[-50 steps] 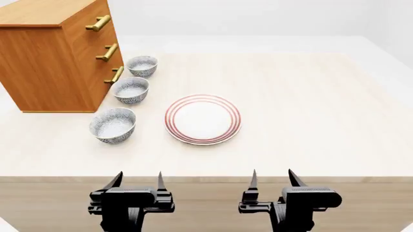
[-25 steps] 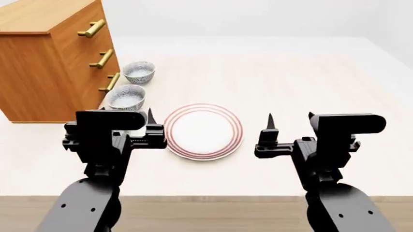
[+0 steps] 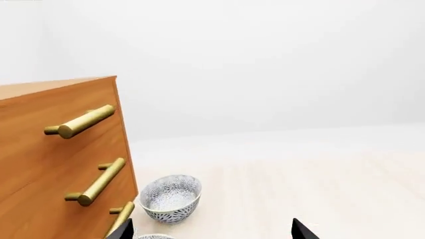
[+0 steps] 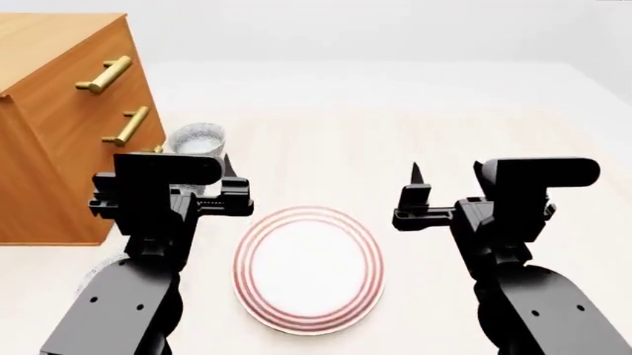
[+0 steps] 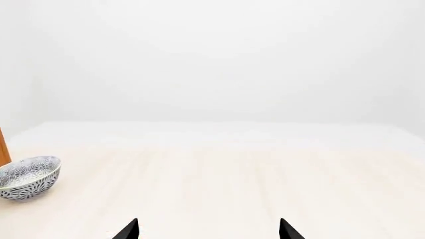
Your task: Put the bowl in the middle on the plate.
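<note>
On the pale wooden table (image 4: 464, 118), the plate (image 4: 309, 268) with red rings lies flat and bare, between our two arms in the head view. Our left gripper (image 3: 211, 233) is raised above the table beside the wooden dresser (image 4: 55, 133); its wrist view shows only the two dark fingertips (image 3: 125, 228), spread wide apart with nothing between them. Our right gripper (image 5: 207, 231) hangs on the other side of the plate at much the same height, and its jaws are also spread and hold nothing. Neither gripper touches a bowl or the plate. The middle bowl (image 3: 154, 236) shows only as a thin sliver of patterned rim at the edge of the left wrist view, between that gripper's fingertips and close to the dresser front. From the head we cannot see it, because the left gripper covers that spot. The far bowl (image 3: 169, 200) stands upright on the table beyond it, just beside the lowest brass handle (image 3: 121, 217) of the dresser, and its rim shows above the left gripper in the head view. The right wrist view catches one patterned bowl near the dresser's edge, and we cannot tell which one it is. A grey patterned patch (image 4: 97, 272) peeks out beside our left arm, too hidden for us to name.
</note>
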You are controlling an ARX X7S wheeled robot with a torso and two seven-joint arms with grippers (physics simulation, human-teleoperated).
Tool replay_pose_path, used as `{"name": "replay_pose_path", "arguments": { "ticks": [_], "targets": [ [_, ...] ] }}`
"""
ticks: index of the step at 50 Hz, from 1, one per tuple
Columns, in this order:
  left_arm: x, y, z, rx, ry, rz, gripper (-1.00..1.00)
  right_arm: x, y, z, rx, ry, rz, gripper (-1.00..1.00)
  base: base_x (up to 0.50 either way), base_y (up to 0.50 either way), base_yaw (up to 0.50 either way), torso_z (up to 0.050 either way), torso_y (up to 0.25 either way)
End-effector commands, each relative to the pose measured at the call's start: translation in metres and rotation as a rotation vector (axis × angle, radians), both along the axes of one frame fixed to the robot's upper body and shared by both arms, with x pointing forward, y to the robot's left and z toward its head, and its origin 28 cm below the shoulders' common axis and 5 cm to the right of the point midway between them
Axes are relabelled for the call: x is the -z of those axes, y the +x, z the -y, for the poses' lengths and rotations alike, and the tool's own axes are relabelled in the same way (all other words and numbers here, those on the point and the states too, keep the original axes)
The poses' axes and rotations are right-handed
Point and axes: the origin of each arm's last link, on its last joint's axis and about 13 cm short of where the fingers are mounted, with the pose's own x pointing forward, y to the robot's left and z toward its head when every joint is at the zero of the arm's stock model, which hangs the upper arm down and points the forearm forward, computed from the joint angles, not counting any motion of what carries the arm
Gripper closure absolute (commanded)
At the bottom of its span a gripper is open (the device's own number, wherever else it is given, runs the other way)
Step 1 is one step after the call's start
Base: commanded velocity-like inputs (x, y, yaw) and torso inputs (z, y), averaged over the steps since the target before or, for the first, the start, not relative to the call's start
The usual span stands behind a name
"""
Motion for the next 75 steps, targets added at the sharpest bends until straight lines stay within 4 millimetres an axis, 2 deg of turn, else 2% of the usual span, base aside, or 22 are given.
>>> {"name": "replay_pose_path", "arguments": {
  "ticks": [1, 24, 31, 36, 41, 44, 47, 48, 50, 51, 53, 57, 62, 66, 70, 75],
  "targets": [
    [0.000, 0.002, 0.000, -0.002, 0.007, -0.001, -1.00, -0.001, 0.002, -0.001, -0.010, 0.009, -0.009, -1.00, 0.50, 0.00, 0.00, 0.000, 0.000],
    [0.008, 0.002, 0.000, 0.001, 0.015, -0.018, -1.00, 0.005, 0.004, -0.001, -0.020, 0.037, -0.018, -1.00, 0.50, 0.00, 0.00, 0.000, 0.000],
    [0.004, 0.003, -0.001, -0.002, 0.011, -0.017, -1.00, 0.003, 0.005, -0.001, -0.015, 0.037, -0.025, -1.00, 0.00, 0.00, 0.00, 0.000, 0.000],
    [-0.013, 0.005, -0.001, -0.020, 0.021, -0.082, -1.00, 0.005, 0.005, -0.001, -0.021, 0.034, -0.036, -1.00, 0.00, 0.00, 0.00, 0.000, 0.000],
    [-0.039, 0.007, -0.001, -0.014, 0.044, -0.138, -1.00, 0.004, 0.006, -0.002, -0.032, 0.038, -0.036, -1.00, 0.00, 0.00, 0.00, 0.000, 0.000],
    [-0.054, 0.015, -0.004, -0.040, 0.022, -0.255, -1.00, 0.007, 0.007, -0.003, -0.035, 0.037, -0.047, -1.00, 0.00, 0.00, 0.00, 0.000, 0.000],
    [-0.070, 0.029, -0.025, -0.217, 0.044, -0.330, -1.00, 0.008, 0.008, -0.003, -0.035, 0.035, -0.052, -1.00, 0.00, 0.00, 0.00, 0.000, 0.000],
    [-0.079, 0.036, -0.027, -0.260, 0.073, -0.376, -1.00, 0.008, 0.007, -0.004, -0.035, 0.035, -0.053, -1.00, 0.00, 0.00, 0.00, 0.000, 0.000],
    [-0.088, 0.032, -0.019, -0.288, 0.080, -0.415, -1.00, 0.006, 0.007, -0.005, -0.037, 0.034, -0.051, -1.00, 0.00, 0.00, 0.00, 0.000, 0.000],
    [-0.092, 0.025, -0.013, -0.265, 0.106, -0.410, -1.00, 0.008, 0.008, -0.005, -0.039, 0.036, -0.050, -1.00, 0.00, 0.00, 0.00, 0.000, 0.000],
    [-0.095, 0.012, -0.007, -0.046, 0.088, -0.485, -1.00, 0.010, 0.010, -0.004, -0.038, 0.042, -0.055, -1.00, 0.00, 0.00, 0.00, 0.000, 0.000],
    [-0.093, 0.015, -0.009, -0.031, 0.086, -0.521, -1.00, 0.013, 0.012, -0.006, -0.045, 0.042, -0.070, -1.00, 0.00, 0.00, 0.00, 0.000, 0.000],
    [-0.088, 0.039, -0.014, -0.005, 0.101, -0.621, -1.00, 0.015, 0.013, -0.005, -0.044, 0.045, -0.074, -1.00, 0.00, 0.00, 0.00, 0.000, 0.000],
    [-0.084, 0.048, -0.017, -0.011, 0.090, -0.664, -1.00, 0.016, 0.013, -0.006, -0.049, 0.047, -0.078, -1.00, 0.00, 0.00, 0.00, 0.000, 0.000],
    [-0.083, 0.052, -0.019, -0.029, 0.086, -0.674, -1.00, 0.016, 0.014, -0.005, -0.046, 0.052, -0.080, -1.00, 0.00, 0.00, 0.00, 0.000, 0.000],
    [-0.078, 0.048, -0.018, -0.045, 0.082, -0.687, -1.00, 0.018, 0.016, -0.006, -0.053, 0.061, -0.089, -1.00, 0.00, 0.00, 0.00, 0.000, 0.000]
  ]
}}
